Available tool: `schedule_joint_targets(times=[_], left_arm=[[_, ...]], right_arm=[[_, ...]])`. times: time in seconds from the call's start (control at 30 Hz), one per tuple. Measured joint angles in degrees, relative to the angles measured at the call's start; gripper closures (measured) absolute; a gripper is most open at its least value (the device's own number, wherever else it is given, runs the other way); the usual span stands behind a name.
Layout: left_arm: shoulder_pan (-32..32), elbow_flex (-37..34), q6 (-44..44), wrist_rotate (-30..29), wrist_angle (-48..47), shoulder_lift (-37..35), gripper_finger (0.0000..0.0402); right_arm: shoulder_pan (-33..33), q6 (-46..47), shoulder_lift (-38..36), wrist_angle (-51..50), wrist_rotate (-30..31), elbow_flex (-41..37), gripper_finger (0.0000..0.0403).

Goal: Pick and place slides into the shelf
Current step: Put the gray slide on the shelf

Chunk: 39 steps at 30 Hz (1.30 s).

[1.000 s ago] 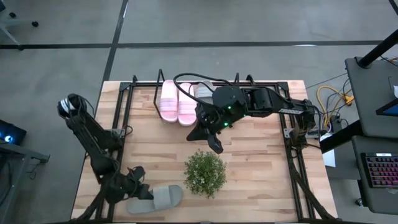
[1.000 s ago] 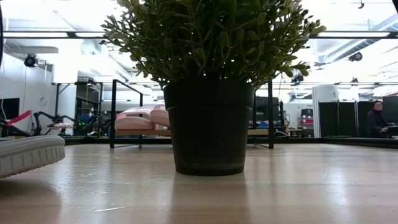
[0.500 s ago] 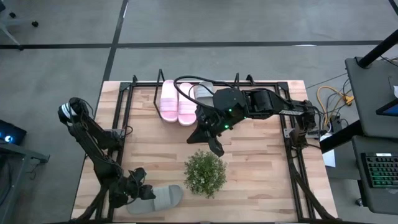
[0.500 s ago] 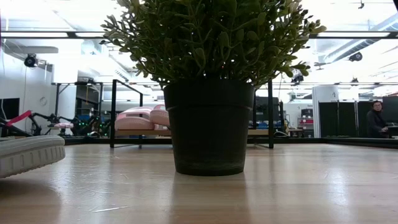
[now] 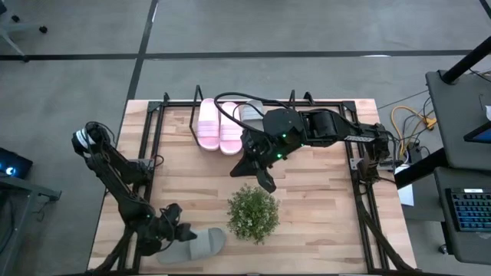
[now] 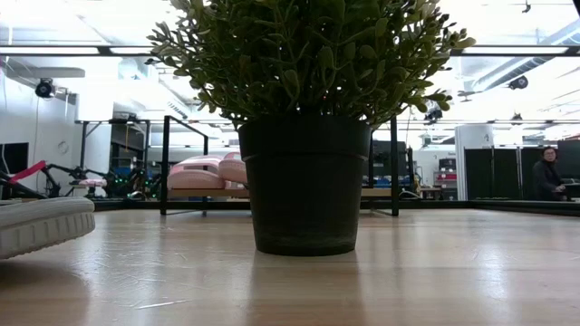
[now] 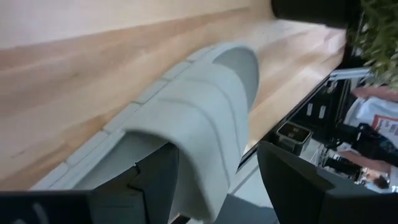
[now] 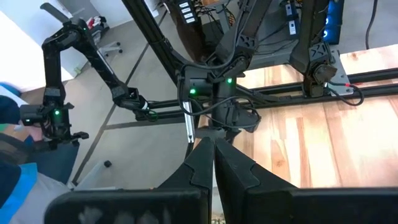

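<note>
A grey slide (image 5: 198,244) lies sole down near the table's near left corner; it also shows in the low view (image 6: 41,226). My left gripper (image 5: 170,230) is open at its strap end. In the left wrist view one finger (image 7: 155,180) stands under the strap (image 7: 205,130) and the other (image 7: 292,180) outside the slide's side. Two pink slides (image 5: 218,126) and another grey slide (image 5: 250,113) rest on the shelf (image 5: 166,103) at the far edge. My right gripper (image 5: 266,182) hangs shut above the table's middle, holding nothing. My left gripper straddles one side of the grey slide's strap (image 7: 214,180), one finger inside the strap's arch and one outside, slanting down from the table's left. The slide lies flat on the table. I cannot tell whether the fingers touch it.
A bushy green plant (image 5: 253,215) in a dark pot (image 6: 304,186) stands just right of the grey slide and below my right gripper. Black frame rails run along the table's left (image 5: 146,165) and right (image 5: 359,176) sides. A person (image 6: 548,172) stands far behind the table.
My left gripper has sunk toward the grey slide's strap end, tipping further downward, its fingers still open. The slide has stayed where it was.
</note>
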Motion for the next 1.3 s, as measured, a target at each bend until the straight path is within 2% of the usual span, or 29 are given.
schedule_joint_targets(times=[0.43,0.9,1.03,1.23,1.3], left_arm=[[0.7,0.1,0.4,-0.9,0.4,0.6,0.0198],[1.1,0.1,2.0,-1.6,13.6,9.1,0.0203],[1.1,0.1,2.1,-1.8,15.0,10.1,0.0246],[1.1,0.1,3.2,-3.1,15.3,9.9,0.0363],[1.1,0.1,3.3,-4.0,15.3,9.8,0.0390]], right_arm=[[0.2,0.0,0.0,0.0,0.0,0.0,0.0394],[0.6,0.5,0.0,0.0,0.0,0.0,0.0394],[0.6,0.5,0.0,0.0,0.0,0.0,0.0394],[0.7,0.5,0.0,-0.1,0.0,0.0,0.0394],[0.7,0.5,0.0,-0.1,0.0,0.0,0.0394]])
